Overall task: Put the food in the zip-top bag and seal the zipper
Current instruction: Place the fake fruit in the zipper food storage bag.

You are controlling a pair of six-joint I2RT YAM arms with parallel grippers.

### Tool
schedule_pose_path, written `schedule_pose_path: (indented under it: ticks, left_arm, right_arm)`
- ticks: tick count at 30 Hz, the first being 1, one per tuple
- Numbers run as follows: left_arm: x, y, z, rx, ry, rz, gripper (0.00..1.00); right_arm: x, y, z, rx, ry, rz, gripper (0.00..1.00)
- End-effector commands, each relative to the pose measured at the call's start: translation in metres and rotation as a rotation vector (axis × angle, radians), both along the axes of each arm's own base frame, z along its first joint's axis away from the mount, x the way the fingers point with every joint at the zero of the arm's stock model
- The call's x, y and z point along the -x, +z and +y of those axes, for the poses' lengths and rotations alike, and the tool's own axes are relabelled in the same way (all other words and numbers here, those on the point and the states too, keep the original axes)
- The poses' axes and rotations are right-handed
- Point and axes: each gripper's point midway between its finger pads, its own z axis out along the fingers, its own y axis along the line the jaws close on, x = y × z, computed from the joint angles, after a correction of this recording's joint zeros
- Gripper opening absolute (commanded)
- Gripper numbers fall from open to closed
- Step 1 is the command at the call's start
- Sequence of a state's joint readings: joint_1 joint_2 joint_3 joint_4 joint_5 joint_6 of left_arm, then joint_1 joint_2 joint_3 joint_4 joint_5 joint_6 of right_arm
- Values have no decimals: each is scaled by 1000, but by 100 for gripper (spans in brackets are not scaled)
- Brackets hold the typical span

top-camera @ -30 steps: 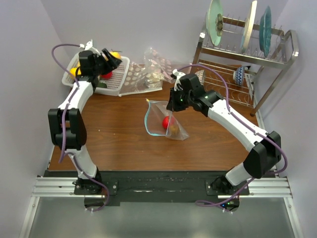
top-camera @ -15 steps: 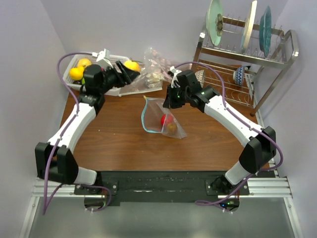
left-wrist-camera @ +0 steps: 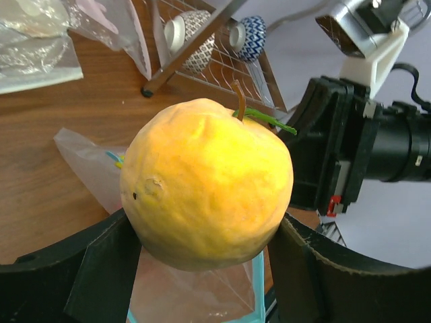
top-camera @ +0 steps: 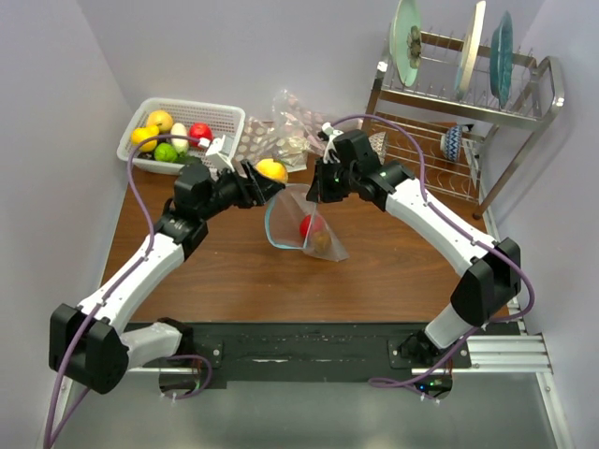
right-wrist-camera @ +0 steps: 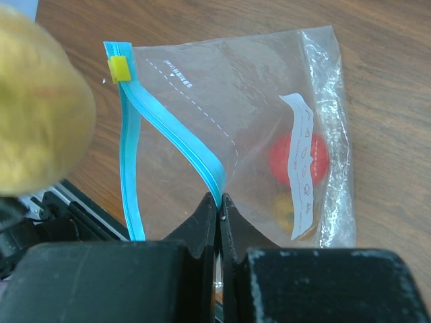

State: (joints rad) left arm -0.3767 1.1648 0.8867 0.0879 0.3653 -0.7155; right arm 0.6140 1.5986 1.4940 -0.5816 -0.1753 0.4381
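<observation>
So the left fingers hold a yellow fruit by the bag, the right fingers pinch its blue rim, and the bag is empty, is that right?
Not quite: the bag holds a red fruit and a tan one, as the top view shows. The left fingers do hold a yellow fruit and the right fingers pinch the blue rim.
</observation>
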Motion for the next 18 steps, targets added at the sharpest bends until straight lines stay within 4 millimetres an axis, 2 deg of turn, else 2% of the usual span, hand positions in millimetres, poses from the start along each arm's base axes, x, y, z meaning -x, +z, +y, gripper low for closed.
schedule_pose_path:
  ticks: [1,11,15,16,18]
  left_arm:
    - [20,5,-9,17,-60,-24,52]
    - [47,-28,-29,-20,-176,64,53]
    - [53,-34,-38,-56,-232,88,61]
    - [56,-42,-37,-87,-241,113,63]
    - [51,-47,-36,-118,-226,123,68]
  right_arm:
    - [-8,20,3,-40,-17,-27,0]
    - [-13,24,2,-45,-34,-41,0]
    - [-14,23,2,-45,-34,-39,0]
    - [-13,23,2,-46,-35,-39,0]
    - [-13,23,3,-50,-35,-38,0]
